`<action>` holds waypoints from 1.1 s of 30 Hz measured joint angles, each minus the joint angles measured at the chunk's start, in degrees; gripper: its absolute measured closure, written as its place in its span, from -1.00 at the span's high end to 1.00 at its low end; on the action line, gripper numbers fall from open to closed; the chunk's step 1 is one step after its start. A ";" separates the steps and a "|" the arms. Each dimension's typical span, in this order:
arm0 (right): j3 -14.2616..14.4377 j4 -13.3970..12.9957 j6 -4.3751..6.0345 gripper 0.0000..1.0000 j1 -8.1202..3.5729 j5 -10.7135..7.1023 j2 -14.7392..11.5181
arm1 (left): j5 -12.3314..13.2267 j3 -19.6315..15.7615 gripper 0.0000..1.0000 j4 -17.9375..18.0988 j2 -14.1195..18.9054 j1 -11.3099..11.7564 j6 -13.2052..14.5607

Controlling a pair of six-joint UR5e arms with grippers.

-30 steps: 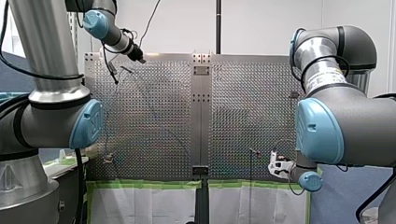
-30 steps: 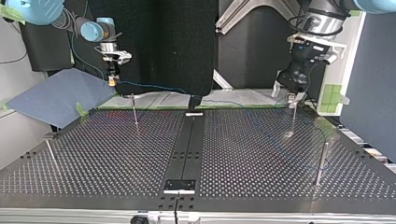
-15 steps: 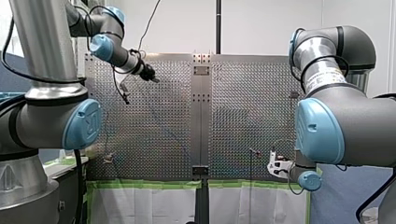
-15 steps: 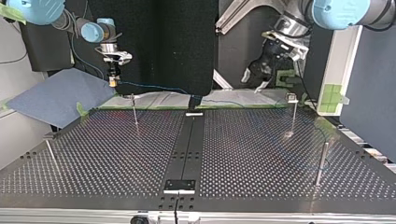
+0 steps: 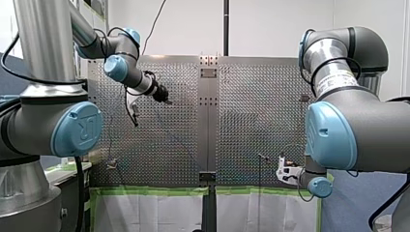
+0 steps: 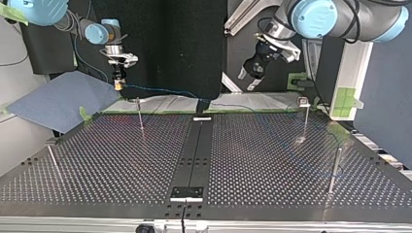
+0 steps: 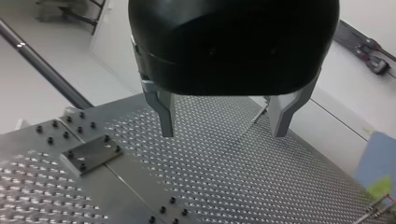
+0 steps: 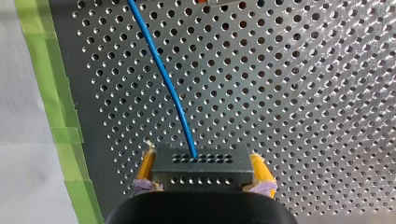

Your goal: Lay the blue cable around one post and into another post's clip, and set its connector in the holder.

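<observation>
Pinching the connector (image 8: 201,171) between yellow pads (image 8: 146,167), our right gripper (image 8: 201,162) hangs at the top view's ten o'clock, with the blue cable (image 8: 163,79) running ahead. Our left gripper (image 7: 223,133), fingers spread and empty, hovers at one o'clock above the table (image 7: 210,186).

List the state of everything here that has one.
Left claw, open and empty.
Right claw, shut on the connector.
Connector, held in the right claw.
Blue cable, attached to the connector, curving away ahead.
Clip post, upright; cable in clip cannot be told.
</observation>
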 joint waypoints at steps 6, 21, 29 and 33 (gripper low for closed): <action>0.00 0.00 0.00 -1.00 0.13 0.00 0.01 | -3.09 -0.13 1.00 3.11 -3.10 -3.09 1.47; -0.08 -0.06 0.00 -1.00 0.18 0.00 0.04 | -10.22 -0.12 1.00 10.24 -10.22 -10.21 6.91; -0.09 -0.05 0.00 -1.00 0.27 0.00 0.04 | -14.76 -0.11 1.00 14.77 -14.76 -14.76 11.46; -0.08 -0.06 0.00 -1.00 0.35 0.00 0.03 | -16.86 -0.11 1.00 16.89 -16.86 -16.86 13.55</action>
